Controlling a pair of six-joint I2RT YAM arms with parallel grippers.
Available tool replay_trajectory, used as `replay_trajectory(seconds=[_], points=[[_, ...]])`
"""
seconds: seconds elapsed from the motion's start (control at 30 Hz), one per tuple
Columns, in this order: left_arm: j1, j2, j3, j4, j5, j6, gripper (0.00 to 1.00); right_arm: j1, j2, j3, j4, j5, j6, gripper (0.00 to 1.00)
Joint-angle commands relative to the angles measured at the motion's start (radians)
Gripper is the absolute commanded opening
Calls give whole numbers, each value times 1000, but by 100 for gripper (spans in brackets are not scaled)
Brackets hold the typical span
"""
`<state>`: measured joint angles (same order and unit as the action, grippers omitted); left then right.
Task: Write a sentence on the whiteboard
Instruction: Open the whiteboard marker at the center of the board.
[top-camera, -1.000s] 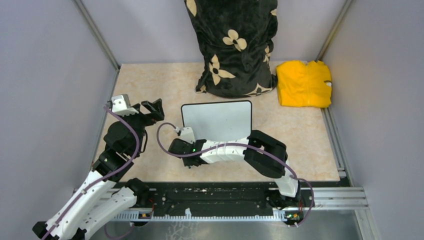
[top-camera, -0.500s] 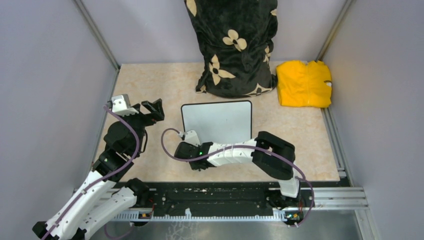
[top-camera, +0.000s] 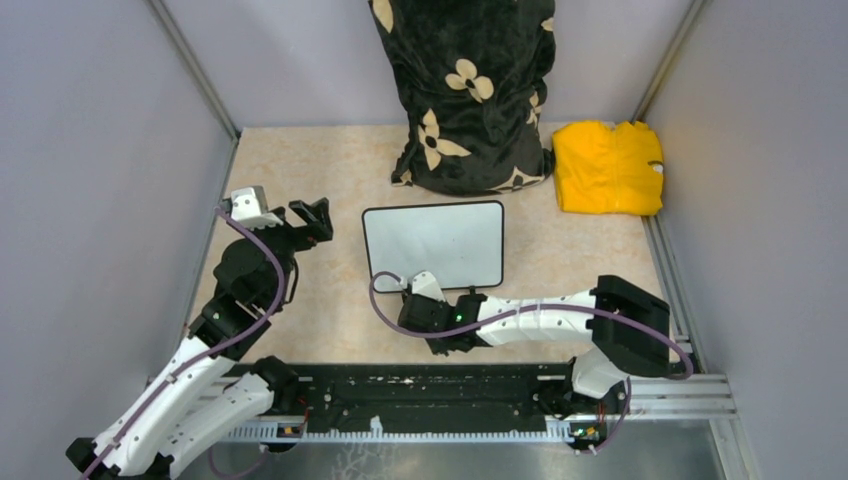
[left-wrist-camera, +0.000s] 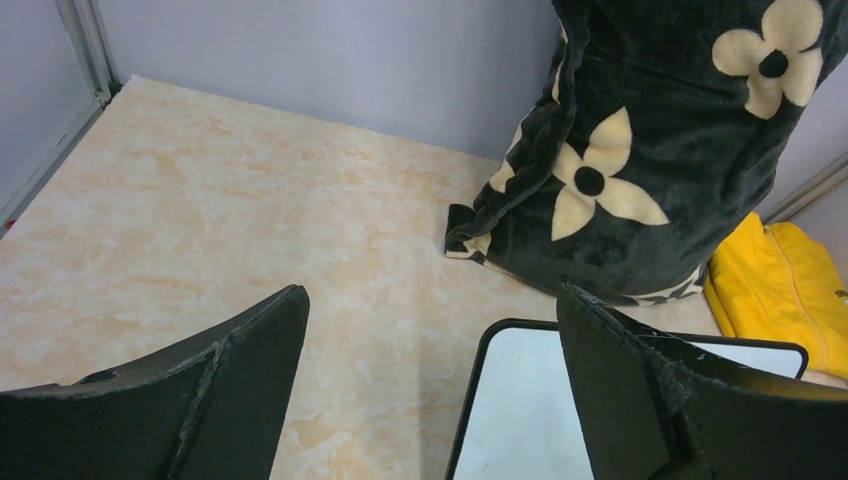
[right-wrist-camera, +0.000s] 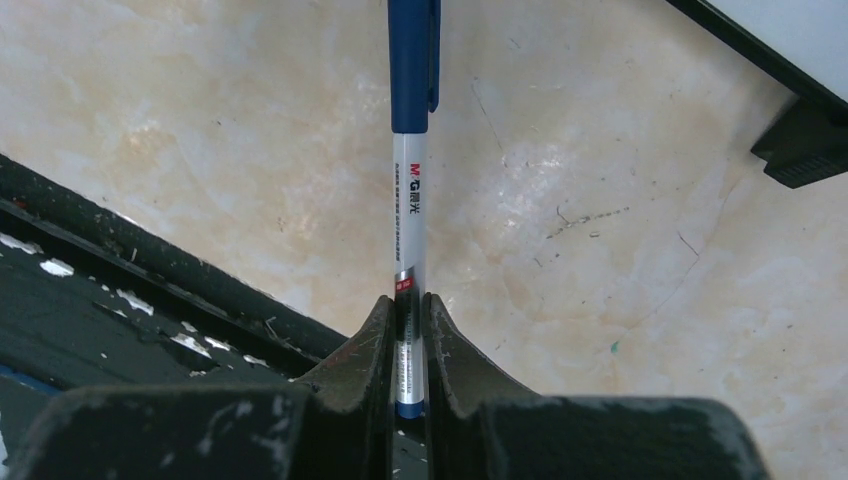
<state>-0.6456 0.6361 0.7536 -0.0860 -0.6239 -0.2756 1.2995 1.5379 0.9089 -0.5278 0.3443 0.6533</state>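
Probably a robot lab cell: plain grey walls enclose a marble-patterned tabletop, with an aluminium rail at lower right.

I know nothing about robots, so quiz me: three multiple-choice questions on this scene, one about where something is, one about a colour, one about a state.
1. Where does the yellow cloth lie?
A. at the far right corner of the table
B. under the left arm
C. between the arms' bases

2. What colour is the far end of the marker in the right gripper?
A. red
B. blue
C. green

3. The left gripper is:
A. shut on a marker
B. shut on cloth
C. open, holding nothing

Answers:
1 A, the top view shows it at the far right.
2 B, the right wrist view shows blue beyond a white barrel.
3 C, its jaws stand wide apart over bare table.
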Motion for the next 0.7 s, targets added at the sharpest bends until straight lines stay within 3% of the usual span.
replay_trajectory(seconds=[0.0,0.2,0.67], points=[[-2,14,4,15,18,8,99,8,-32,-25,24,9,-28,0],[-2,33,3,14,20,11,99,7,-3,-33,55,-11,-35,1],[-2,39,1,18,26,15,99,-5,12,-65,93,-32,-45,13]])
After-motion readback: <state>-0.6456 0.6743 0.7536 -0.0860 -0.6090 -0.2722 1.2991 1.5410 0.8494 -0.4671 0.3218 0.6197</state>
